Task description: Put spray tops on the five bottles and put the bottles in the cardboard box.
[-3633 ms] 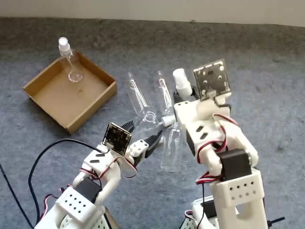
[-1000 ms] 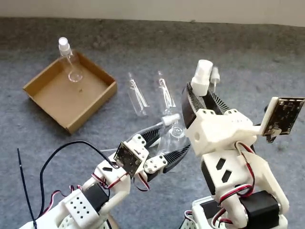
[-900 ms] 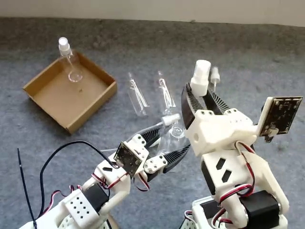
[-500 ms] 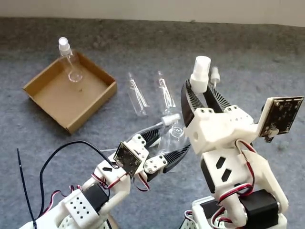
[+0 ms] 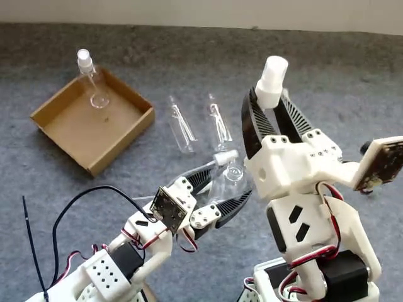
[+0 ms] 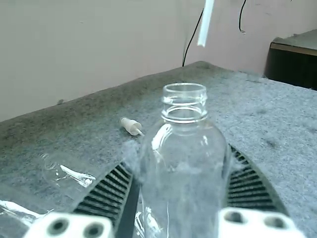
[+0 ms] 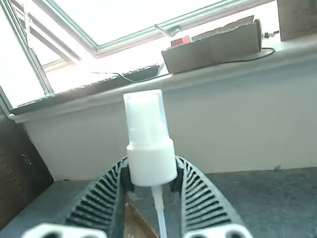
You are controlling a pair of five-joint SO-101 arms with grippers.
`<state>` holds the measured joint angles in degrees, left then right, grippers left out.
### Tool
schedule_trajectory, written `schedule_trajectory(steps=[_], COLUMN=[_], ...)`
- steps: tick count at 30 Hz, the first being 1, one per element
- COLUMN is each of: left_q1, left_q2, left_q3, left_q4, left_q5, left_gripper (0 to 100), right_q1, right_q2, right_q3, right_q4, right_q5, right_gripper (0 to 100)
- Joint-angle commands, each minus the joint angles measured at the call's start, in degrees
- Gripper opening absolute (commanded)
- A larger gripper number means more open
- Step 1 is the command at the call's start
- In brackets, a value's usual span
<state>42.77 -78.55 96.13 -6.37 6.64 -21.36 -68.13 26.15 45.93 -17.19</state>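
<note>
The table (image 5: 352,82) has a fuzzy grey top. The cardboard box (image 5: 124,136) sits by the far left corner, with one finished bottle (image 5: 92,83) standing inside. Near the middle of the table, the left gripper (image 5: 230,182) is squeezed around an open bottle (image 6: 184,144), its mouth pointing up. The right gripper (image 7: 151,169) pinches a spray top (image 7: 147,131) up high, thin tube hanging down. The top is farther toward the far edge than the bottle mouth, so I think it must come back and go down, tube first.
</note>
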Motion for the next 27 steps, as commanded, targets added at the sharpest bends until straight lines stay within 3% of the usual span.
schedule_trajectory(steps=[1, 14, 27], left_q1=[0.8, 0.5, 0.5], left_q2=[-1.0, -1.0, -1.0], left_q3=[1.5, 1.5, 1.5], left_q4=[-1.1, -1.1, -1.1], left_q5=[0.3, 0.3, 0.3], left_gripper=[7, 7, 7], right_q1=[-0.8, -1.8, -4.2], right_q2=[-0.1, -0.6, -0.6], right_q3=[0.0, 8.7, 0.0], right_q4=[-3.1, -3.1, -4.6], right_q5=[0.5, 0.5, 1.1], right_gripper=[0.5, 0.5, 0.5])
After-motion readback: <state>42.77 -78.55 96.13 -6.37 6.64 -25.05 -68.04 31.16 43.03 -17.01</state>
